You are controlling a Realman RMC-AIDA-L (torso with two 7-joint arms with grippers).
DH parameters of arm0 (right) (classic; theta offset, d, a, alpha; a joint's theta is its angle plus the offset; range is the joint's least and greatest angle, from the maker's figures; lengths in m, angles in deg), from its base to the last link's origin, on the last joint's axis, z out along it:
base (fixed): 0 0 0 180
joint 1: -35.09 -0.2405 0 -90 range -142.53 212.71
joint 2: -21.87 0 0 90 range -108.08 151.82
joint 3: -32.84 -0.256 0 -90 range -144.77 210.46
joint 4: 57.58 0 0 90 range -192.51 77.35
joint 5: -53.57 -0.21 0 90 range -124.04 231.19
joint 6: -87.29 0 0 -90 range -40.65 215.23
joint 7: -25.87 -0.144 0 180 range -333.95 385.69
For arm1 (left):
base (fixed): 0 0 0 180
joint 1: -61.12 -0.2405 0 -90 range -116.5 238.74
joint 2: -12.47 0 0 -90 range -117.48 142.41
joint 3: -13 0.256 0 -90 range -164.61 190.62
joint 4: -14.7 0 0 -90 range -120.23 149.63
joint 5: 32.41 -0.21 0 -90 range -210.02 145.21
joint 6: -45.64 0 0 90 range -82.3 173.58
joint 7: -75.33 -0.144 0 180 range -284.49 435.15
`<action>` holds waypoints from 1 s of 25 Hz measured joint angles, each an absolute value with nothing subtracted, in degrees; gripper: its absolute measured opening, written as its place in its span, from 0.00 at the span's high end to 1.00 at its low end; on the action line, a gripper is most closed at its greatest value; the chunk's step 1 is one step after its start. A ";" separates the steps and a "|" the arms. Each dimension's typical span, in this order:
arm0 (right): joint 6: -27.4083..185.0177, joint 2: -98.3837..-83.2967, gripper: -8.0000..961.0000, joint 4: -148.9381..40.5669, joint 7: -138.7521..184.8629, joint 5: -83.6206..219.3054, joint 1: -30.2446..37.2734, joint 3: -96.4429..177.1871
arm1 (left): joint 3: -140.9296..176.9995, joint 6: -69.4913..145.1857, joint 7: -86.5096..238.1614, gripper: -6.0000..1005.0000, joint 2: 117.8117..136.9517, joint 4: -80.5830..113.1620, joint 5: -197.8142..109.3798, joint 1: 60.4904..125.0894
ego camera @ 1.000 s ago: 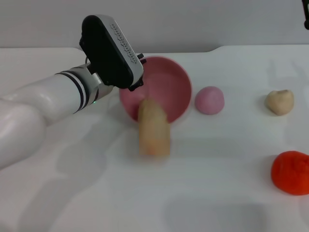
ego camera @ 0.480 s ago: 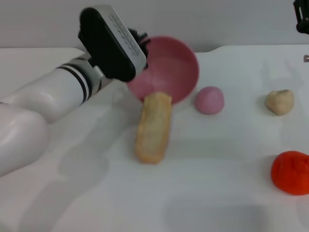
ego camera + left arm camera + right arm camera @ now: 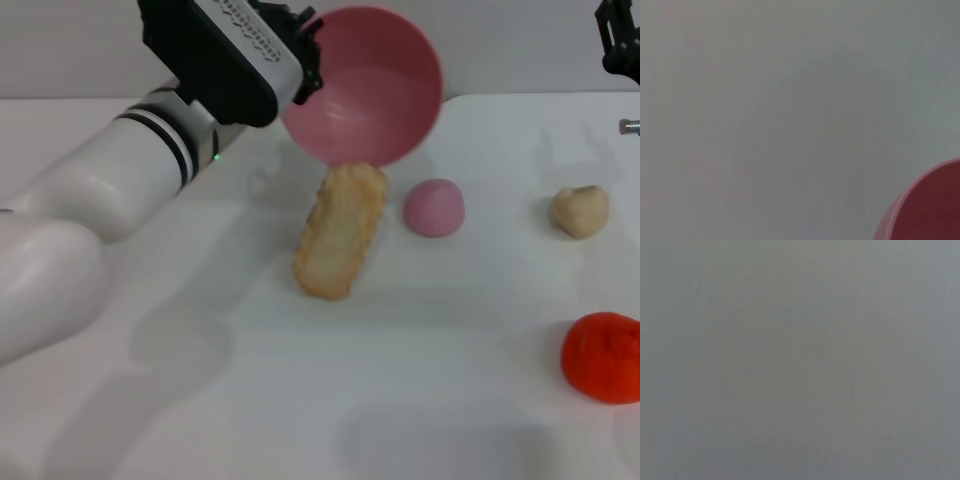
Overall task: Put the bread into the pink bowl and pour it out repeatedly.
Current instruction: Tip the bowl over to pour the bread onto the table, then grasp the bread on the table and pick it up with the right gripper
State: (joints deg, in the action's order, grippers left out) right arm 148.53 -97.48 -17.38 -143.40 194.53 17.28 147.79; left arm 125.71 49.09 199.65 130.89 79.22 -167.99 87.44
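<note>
Pour step judged complete: pink bowl (image 3: 365, 85) held tipped above the bench (image 3: 450, 350) by left claw (image 3: 305, 55), clamped on its rim; bread (image 3: 340, 230) lies emptied beneath; next, bowl to be righted and bread reloaded; right claw (image 3: 620, 45) parked far right, part open.

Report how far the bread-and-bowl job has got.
Pour done: the bread lies on the table, outside the pink bowl. In hand: the left gripper holds the empty, tipped bowl raised. Left: set it down and refill. The right gripper is parked at the far right.
</note>
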 joint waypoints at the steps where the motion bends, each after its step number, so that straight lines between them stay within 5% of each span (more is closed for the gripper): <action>1: 148.53 -97.47 0.39 -17.48 -143.40 194.51 17.31 147.76 | 126.20 49.09 199.66 0.95 130.90 79.71 -167.92 87.20; 25: 142.21 -97.12 0.39 -17.41 -143.41 194.34 15.28 148.05 | 131.85 49.42 203.17 0.95 130.96 83.98 -163.43 86.73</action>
